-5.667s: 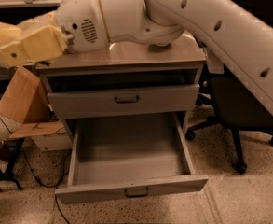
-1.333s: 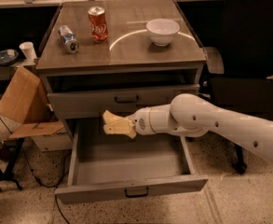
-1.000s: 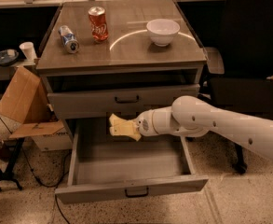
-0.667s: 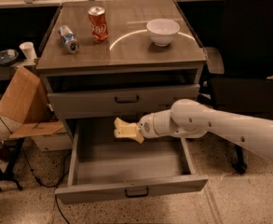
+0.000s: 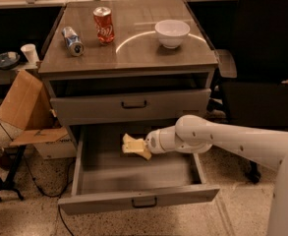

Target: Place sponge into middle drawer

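Observation:
The middle drawer (image 5: 138, 199) is pulled out wide, a long grey tray with a small dark handle on its front. My gripper (image 5: 140, 148) reaches in from the right on the white arm and hangs over the drawer's back half, just under the upper drawer (image 5: 89, 108). It is shut on the pale yellow sponge (image 5: 130, 144), which sticks out to the left of the fingers, a little above the drawer floor.
On the cabinet top stand a white bowl (image 5: 172, 32), an upright red can (image 5: 103, 24) and a silver can (image 5: 73, 40) lying on its side. A cardboard box (image 5: 21, 106) leans at the left. A black chair (image 5: 269, 63) stands at the right.
My gripper has carried the sponge to the right and slightly down, further over the open middle drawer. The drawers and tabletop objects have not moved.

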